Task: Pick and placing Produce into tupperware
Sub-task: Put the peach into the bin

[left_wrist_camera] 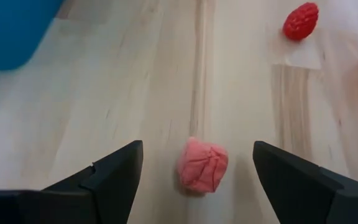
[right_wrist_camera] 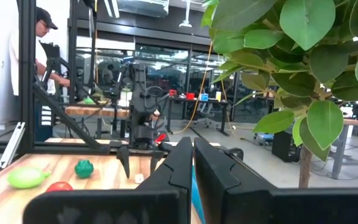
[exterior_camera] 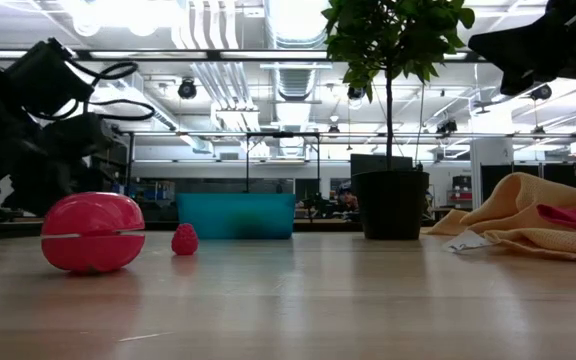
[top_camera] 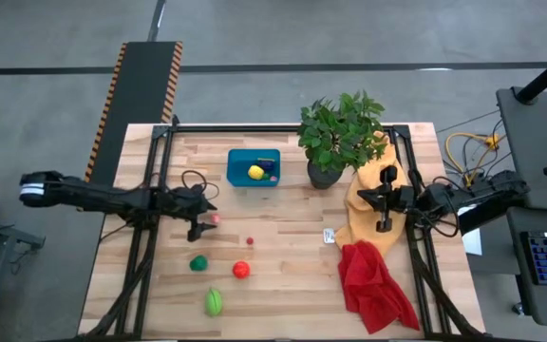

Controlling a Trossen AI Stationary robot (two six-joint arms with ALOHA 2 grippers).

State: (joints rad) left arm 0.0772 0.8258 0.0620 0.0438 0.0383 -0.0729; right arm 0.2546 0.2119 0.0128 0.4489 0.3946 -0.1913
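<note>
Hovering low over the table (top_camera: 283,285), the left gripper (left_wrist_camera: 196,168) has its jaws spread wide with a small pink piece of produce (left_wrist_camera: 202,165) lying on the wood between them, untouched by either finger; in the high view this pink piece (top_camera: 216,218) sits just beside the gripper tip. A small red berry-like piece (left_wrist_camera: 301,21) lies a little farther on. Nearer the table's front edge lie a dark green piece (top_camera: 198,263), a red round piece (top_camera: 241,270) and a light green piece (top_camera: 214,302), all apart from one another. The teal tupperware (top_camera: 240,163) stands toward the back of the table, with a yellow piece (top_camera: 255,172) and a purple piece (top_camera: 272,176) inside. Just right of it stands the potted plant (top_camera: 340,133). Farther right, the right gripper (top_camera: 384,224) waits above the yellow cloth (top_camera: 364,204), jaws closed on nothing. A red cloth (top_camera: 373,285) lies at the front right.
</note>
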